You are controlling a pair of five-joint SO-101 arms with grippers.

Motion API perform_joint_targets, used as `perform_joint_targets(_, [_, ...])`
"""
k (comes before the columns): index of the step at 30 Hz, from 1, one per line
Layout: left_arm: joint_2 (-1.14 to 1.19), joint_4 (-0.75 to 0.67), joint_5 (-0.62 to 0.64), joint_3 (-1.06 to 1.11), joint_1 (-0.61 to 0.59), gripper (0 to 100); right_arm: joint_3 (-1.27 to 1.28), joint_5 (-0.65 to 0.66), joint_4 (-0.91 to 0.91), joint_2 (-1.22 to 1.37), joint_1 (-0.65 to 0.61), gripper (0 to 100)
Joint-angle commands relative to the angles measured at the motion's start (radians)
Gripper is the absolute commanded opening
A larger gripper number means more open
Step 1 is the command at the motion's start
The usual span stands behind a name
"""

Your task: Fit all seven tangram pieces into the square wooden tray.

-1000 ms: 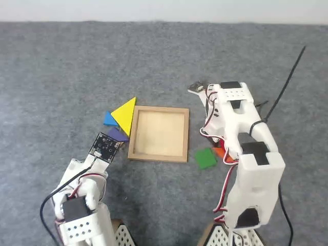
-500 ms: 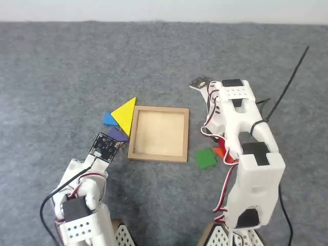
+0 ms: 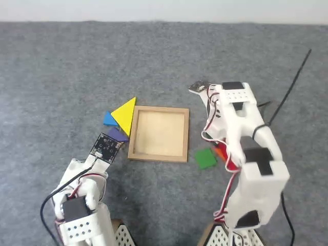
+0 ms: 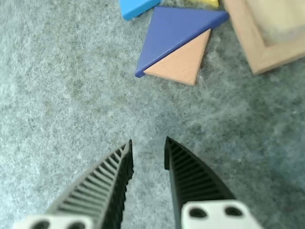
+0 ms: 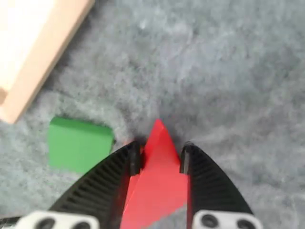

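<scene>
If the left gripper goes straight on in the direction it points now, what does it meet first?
Probably the purple triangle, lying just ahead of the left gripper across a strip of bare carpet. The gripper's height is unclear, so it might touch the carpet first.

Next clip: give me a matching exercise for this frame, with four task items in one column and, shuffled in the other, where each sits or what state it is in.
Things:
1. red triangle
2. green square
3. yellow triangle
4. wooden tray

Places or states:
A. holds no pieces
B. on the carpet by the tray's near right corner in the high view
C. between the fingers of the right gripper
D. beside the tray's left edge in the high view

Pairs: 1-C, 2-B, 3-D, 4-A.
</scene>
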Motion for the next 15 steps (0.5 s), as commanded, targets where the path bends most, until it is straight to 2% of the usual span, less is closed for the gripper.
perform_joint_targets(1, [-0.018, 0.009, -0.014, -0.016, -0.006, 12, 0.071, 0.009, 0.016, -0.223, -0.022, 12.7])
perform_joint_targets(11, [-0.018, 0.009, -0.012, -0.016, -0.006, 12, 0.434, 0.012, 0.022, -0.73, -0.12, 13.1])
perform_joint_targets(13, [-0.018, 0.009, -0.012, -0.016, -0.006, 12, 0.529, 0.069, 0.022, -0.849, -0.127, 13.5])
perform_joint_targets(15, [-0.018, 0.009, -0.012, -0.016, -0.006, 12, 0.637, 0.173, 0.021, -0.974, -0.11, 17.9])
